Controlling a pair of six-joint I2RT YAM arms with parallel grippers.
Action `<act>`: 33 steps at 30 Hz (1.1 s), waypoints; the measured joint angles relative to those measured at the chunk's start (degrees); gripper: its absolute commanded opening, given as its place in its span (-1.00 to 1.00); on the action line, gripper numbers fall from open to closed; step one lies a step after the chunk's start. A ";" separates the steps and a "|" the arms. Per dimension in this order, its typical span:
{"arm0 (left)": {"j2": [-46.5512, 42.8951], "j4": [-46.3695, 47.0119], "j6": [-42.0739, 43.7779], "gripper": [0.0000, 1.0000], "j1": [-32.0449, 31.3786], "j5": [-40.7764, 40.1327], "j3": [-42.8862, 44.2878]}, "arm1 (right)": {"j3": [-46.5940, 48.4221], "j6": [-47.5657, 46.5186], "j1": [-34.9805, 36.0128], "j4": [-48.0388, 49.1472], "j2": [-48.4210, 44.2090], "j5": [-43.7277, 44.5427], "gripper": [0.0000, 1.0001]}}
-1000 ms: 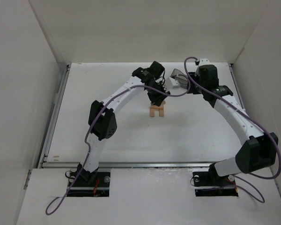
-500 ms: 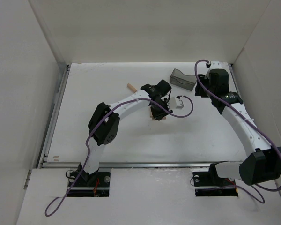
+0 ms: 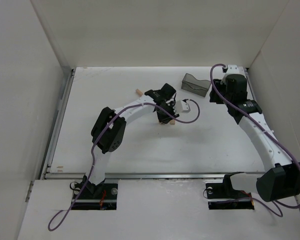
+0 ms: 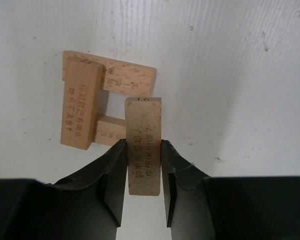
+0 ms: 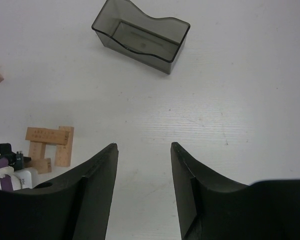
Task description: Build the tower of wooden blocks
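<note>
Now I am pinching one seemingly light, stiff block (image 4: 143,122) across its width in my left tool (image 4: 143,146), tower (image 4: 82,107) just ahead-left; right tool (image 5: 142,150) is gaping, empty.

You have five wood blocks (image 4: 127,80) in view: three laid in the tower (image 4: 80,110), one held block (image 4: 143,125) between the fingers of the left gripper (image 4: 143,150), and one loose block (image 3: 138,92) lying well apart. You also have one grey bin (image 5: 135,50) and two grippers, the right gripper (image 5: 142,155) being the second.
</note>
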 measured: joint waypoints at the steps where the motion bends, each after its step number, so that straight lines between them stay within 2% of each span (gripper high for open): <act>1: 0.00 0.33 0.22 -1.00 0.17 0.00 0.02 | -0.04 -0.09 0.00 0.00 0.04 0.00 0.04; 33: 1.51 5.03 7.06 -1.00 -0.26 1.36 0.57 | -3.04 -1.46 0.00 1.03 0.57 -0.48 0.04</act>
